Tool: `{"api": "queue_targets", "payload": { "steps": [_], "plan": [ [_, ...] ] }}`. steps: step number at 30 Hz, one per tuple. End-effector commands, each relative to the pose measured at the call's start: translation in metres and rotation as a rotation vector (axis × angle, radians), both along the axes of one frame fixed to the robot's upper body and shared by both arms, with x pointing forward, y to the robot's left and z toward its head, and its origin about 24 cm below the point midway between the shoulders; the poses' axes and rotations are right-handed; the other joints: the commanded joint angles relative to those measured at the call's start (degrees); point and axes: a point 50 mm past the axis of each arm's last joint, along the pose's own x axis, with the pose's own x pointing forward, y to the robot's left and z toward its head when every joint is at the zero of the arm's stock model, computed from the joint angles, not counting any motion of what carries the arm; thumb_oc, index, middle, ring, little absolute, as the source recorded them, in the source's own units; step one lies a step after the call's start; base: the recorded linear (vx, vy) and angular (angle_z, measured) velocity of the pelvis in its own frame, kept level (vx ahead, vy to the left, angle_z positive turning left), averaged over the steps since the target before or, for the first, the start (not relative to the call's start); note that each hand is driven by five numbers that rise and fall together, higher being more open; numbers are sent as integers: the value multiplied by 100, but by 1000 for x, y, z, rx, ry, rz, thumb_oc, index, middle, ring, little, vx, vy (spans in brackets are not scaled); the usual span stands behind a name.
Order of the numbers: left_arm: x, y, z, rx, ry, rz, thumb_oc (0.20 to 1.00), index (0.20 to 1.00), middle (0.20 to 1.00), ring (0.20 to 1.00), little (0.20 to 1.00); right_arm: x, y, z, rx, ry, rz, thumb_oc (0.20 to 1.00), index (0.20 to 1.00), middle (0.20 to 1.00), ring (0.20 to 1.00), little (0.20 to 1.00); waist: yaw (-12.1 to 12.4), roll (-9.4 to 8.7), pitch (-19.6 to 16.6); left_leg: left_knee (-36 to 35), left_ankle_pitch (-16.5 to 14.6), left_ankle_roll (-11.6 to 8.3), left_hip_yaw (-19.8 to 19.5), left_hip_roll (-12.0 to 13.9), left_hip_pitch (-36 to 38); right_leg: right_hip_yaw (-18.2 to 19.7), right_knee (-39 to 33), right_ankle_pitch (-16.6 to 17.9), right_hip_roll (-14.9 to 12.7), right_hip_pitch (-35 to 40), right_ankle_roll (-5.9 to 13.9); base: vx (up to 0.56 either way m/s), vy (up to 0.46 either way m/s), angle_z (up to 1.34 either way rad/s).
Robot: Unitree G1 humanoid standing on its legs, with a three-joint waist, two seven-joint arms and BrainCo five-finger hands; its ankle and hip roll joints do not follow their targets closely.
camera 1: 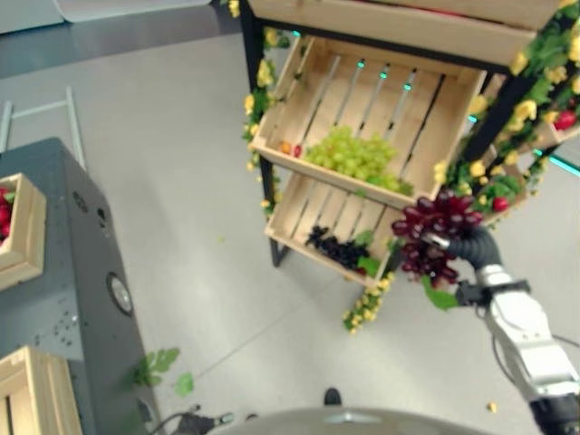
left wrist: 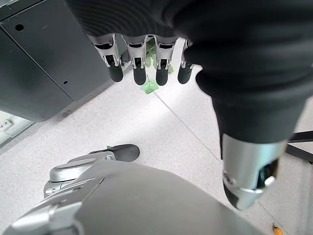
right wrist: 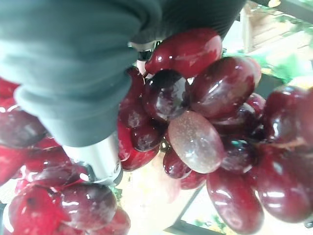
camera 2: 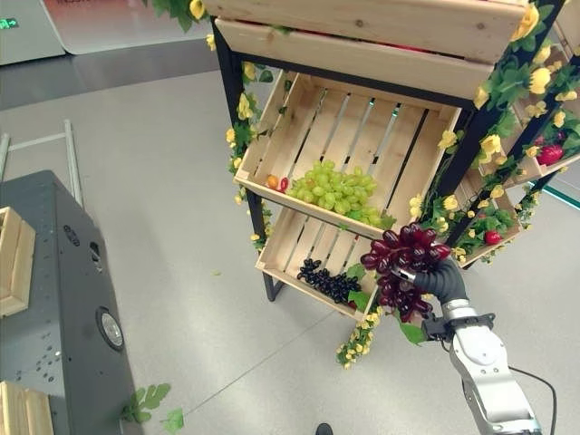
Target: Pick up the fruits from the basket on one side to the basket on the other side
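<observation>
Left eye view: my right robot hand (camera 1: 450,243) was raised beside the wooden shelf (camera 1: 362,195), fingers curled round a bunch of red grapes (camera 1: 433,234).
Right eye view: green grapes (camera 2: 333,188) lay in the upper crate (camera 2: 435,149), black grapes (camera 2: 328,282) in the lower crate (camera 2: 288,237).
Left wrist view: my left robot hand (left wrist: 146,63) hung over the floor (left wrist: 161,132), fingers straight, holding nothing.
Right wrist view: red grapes pressed close against my thumb (right wrist: 98,159).

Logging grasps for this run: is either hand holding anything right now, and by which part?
The right hand is closed around the middle of a bunch of red grapes, with grapes bulging on both sides. The left hand holds nothing, fingers relaxed.
</observation>
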Motion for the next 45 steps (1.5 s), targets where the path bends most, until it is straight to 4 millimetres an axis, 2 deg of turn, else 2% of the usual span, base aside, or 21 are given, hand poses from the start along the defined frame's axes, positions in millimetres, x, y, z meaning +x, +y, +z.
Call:
{"api": "queue_targets", "payload": {
  "steps": [1, 9, 12, 16, 17, 18, 19, 25, 30, 33, 38, 42, 45],
  "plan": [
    [6, -13, -4, -26, 39, -93, 1000, 1000, 1000, 1000, 1000, 14, -1, 57, 8, -248, 24, 200, 200, 200, 200, 200, 237, -305, -205, 118, -182, 331, 41, -305, -198, 7, 131, -537, 23, 159, 422, 0, 0, 0],
    [4, -13, -4, -31, 56, -108, 1000, 1000, 1000, 1000, 1000, 33, 23, 77, 10, -297, 137, 200, 200, 200, 200, 200, 353, -352, -229, 94, -206, 327, 81, -290, -159, 40, 99, -524, 23, 195, 436, 5, 2, -1],
    [0, -11, -4, -32, 68, -109, 1000, 1000, 1000, 1000, 1000, 46, 31, 87, -5, -299, 178, 200, 200, 200, 200, 200, 445, -390, -223, 97, -216, 334, 70, -299, -138, 36, 86, -515, 15, 229, 436, 0, 0, 0],
    [0, -11, -4, -34, 70, -109, 1000, 1000, 1000, 1000, 1000, 61, 31, 97, -16, -297, 177, 200, 200, 200, 200, 200, 502, -418, -191, 103, -212, 334, 69, -299, -147, 33, 89, -500, 9, 223, 435, 0, 2, 1],
    [-1, -11, -5, -37, 75, -111, 1000, 1000, 1000, 1000, 1000, 70, 30, 105, -37, -291, 170, 200, 200, 200, 200, 200, 553, -457, -175, 108, -204, 329, 69, -295, -161, 21, 86, -487, 3, 218, 431, 0, 1, 6],
    [-1, -12, -5, -38, 75, -110, 1000, 1000, 1000, 1000, 1000, 71, 30, 105, -37, -292, 171, 200, 200, 200, 200, 200, 548, -453, -172, 108, -204, 329, 70, -295, -161, 22, 86, -487, 3, 218, 431, 0, 0, 0],
    [-3, -12, -5, -38, 81, -111, 1000, 1000, 1000, 1000, 1000, 82, 29, 111, -55, -277, 155, 200, 200, 200, 200, 200, 588, -489, -148, 110, -195, 323, 64, -290, -172, 18, 82, -477, 0, 212, 435, -1, 8, -4],
    [-3, -12, -5, -46, 85, -115, 1000, 1000, 1000, 1000, 1000, 109, 28, 125, -111, -233, 116, 200, 200, 200, 200, 200, 706, -588, -30, 154, -159, 304, 43, -272, -271, -10, 92, -441, -11, 159, 435, 0, 2, -1],
    [0, -9, -4, -45, 74, -111, 1000, 1000, 1000, 1000, 1000, 123, 25, 135, -154, -206, 85, 200, 200, 200, 200, 200, 768, -637, 56, 179, -130, 295, 20, -274, -357, -44, 95, -417, -14, 101, 434, -8, 3, 2],
    [4, -4, -3, -39, 57, -98, 1000, 1000, 1000, 1000, 1000, 135, 15, 151, -198, -196, 17, 200, 200, 200, 200, 200, 836, -666, 158, 188, -76, 275, -39, -281, -461, -107, 103, -396, -33, 19, 434, -35, 9, 1],
    [8, 1, -1, -29, 37, -79, 1000, 1000, 1000, 1000, 1000, 144, 0, 171, -209, -203, -74, 200, 200, 200, 200, 200, 914, -695, 296, 230, -29, 262, -140, -304, -623, -182, 124, -382, -62, -77, 419, -21, 3, 14],
    [9, 1, -1, -33, 32, -70, 1000, 1000, 1000, 1000, 1000, 147, -12, 180, -218, -191, -141, 200, 200, 200, 200, 200, 945, -705, 375, 241, 5, 249, -206, -313, -701, -242, 131, -375, -81, -119, 410, -25, -2, 8],
    [13, 2, 0, -33, 14, -66, 1000, 1000, 1000, 1000, 1000, 151, -32, 184, -223, -145, -249, 200, 200, 200, 200, 200, 1016, -698, 502, 246, 69, 224, -299, -338, -826, -334, 147, -379, -101, -172, 402, -43, -4, 14]
  ]
}}
